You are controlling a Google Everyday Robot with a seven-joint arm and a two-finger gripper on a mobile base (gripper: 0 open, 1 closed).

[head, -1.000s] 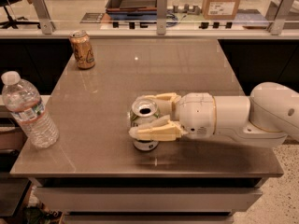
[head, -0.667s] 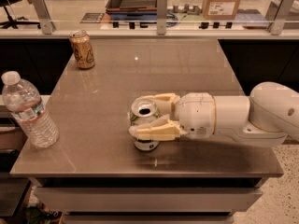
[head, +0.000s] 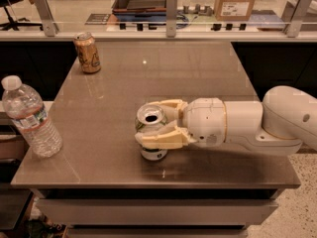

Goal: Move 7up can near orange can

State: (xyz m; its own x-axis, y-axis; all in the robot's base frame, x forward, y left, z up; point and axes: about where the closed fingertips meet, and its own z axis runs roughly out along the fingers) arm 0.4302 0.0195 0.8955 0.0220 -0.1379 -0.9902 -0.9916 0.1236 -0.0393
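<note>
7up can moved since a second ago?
No. 7up can, held in the gripper, sits at the same spot by the table's front edge, far from the orange can.

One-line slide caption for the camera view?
The gripper clasps the upright 7up can near the front edge of the table; the orange can stands at its far left corner.

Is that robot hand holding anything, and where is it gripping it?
Yes: the gripper clasps the 7up can by its sides, a finger either side; the can stands on the table.

A clear plastic water bottle [head: 30,118] with a white cap stands upright at the front-left corner of the glossy brown tabletop [head: 198,83].
</note>
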